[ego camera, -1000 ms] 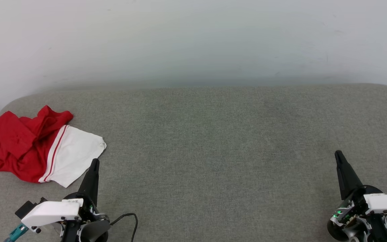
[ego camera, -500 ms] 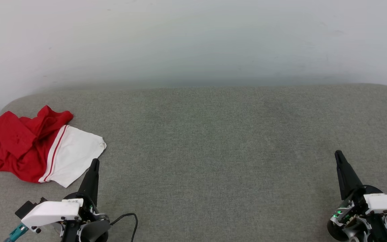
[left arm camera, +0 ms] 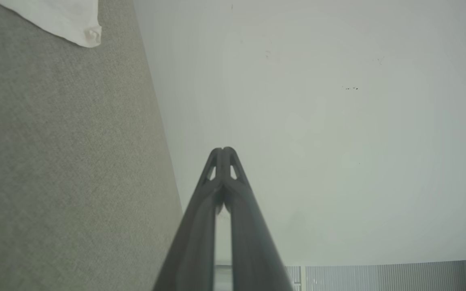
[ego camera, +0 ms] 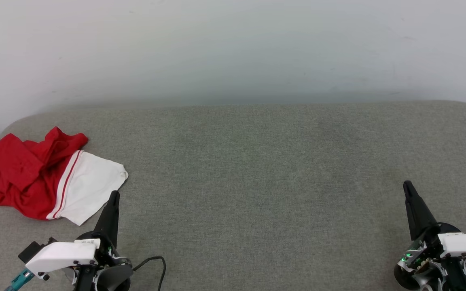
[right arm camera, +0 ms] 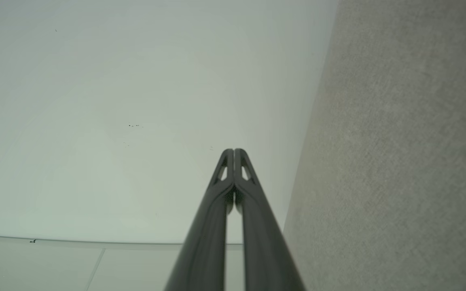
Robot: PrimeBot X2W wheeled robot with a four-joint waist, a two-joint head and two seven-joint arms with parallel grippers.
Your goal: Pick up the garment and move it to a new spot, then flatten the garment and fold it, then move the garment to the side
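The garment point(ego camera: 34, 178) lies crumpled at the far left of the grey padded surface point(ego camera: 257, 169), red cloth bunched up with a white sleeve and red-and-white striped trim spread toward the middle. Its lettering is hidden in the folds. A white corner of the garment point(left arm camera: 67, 20) shows at the top left of the left wrist view. My left gripper point(ego camera: 114, 195) is shut and empty, its tip just beside the sleeve's lower right edge. My right gripper point(ego camera: 407, 186) is shut and empty at the lower right, far from the cloth. Both pairs of fingertips point(left arm camera: 223, 151) point(right arm camera: 233, 152) meet.
A pale wall point(ego camera: 233, 48) rises behind the padded surface, whose far corners are rounded. A black cable point(ego camera: 156, 260) loops by my left wrist. The wide stretch of grey fabric between my two grippers carries nothing.
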